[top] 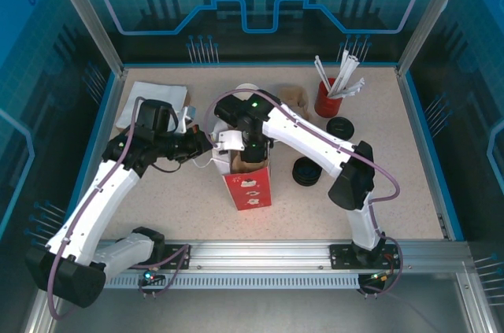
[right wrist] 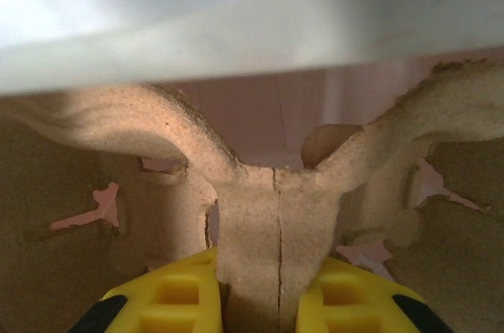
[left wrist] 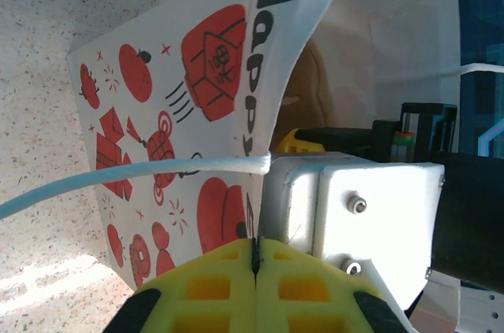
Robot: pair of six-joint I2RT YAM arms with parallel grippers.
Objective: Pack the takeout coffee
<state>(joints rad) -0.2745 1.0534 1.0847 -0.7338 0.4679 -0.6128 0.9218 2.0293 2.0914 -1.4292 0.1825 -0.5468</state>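
Speckled beige tabletop (top: 181,207) with blue edging, evenly lit. The enclosure is translucent blue panels (top: 260,2) at the back and sides, printed with circuit-and-gear graphics and framed by aluminium posts (top: 85,14). A slotted aluminium rail (top: 260,253) runs along the near edge.

I have the left arm (top: 106,187) stretched forward and inward from its base, the left claw (left wrist: 254,253) pinched tight on the paper bag's (left wrist: 157,105) edge. The right arm (top: 311,140) folds toward centre, wrist angled down, with the right claw (right wrist: 277,274) clamped on the pulp carrier's (right wrist: 276,199) middle rib.
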